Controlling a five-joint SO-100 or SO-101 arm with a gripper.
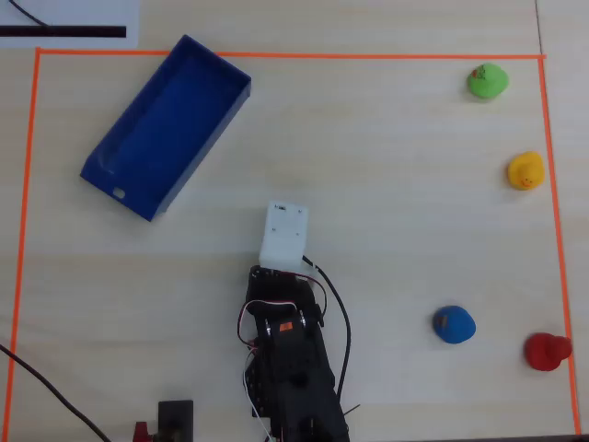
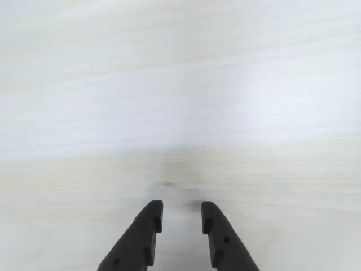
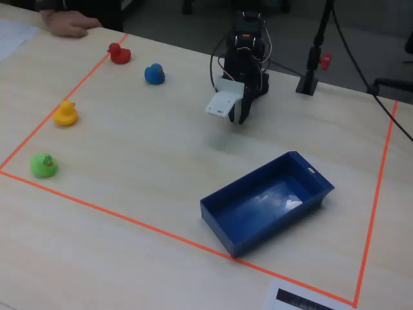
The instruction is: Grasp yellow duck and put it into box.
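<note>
The yellow duck (image 1: 525,171) sits near the right tape line in the overhead view; in the fixed view the duck (image 3: 65,113) is at the far left. The blue box (image 1: 170,120) lies empty at the upper left, tilted; in the fixed view the box (image 3: 264,203) is front and centre. My gripper (image 2: 182,208) points down at bare wood, its black fingers apart with nothing between them. In the fixed view the gripper (image 3: 242,116) hangs mid-table, far from the duck and a short way from the box. From overhead, a white housing (image 1: 283,235) hides the fingers.
A green duck (image 1: 487,81) lies beyond the yellow one, with a blue duck (image 1: 454,324) and a red duck (image 1: 547,351) on its other side. Orange tape (image 1: 276,55) frames the work area. A person's hand (image 3: 64,26) rests at the table corner. A black stand (image 3: 310,77) rises beside the arm.
</note>
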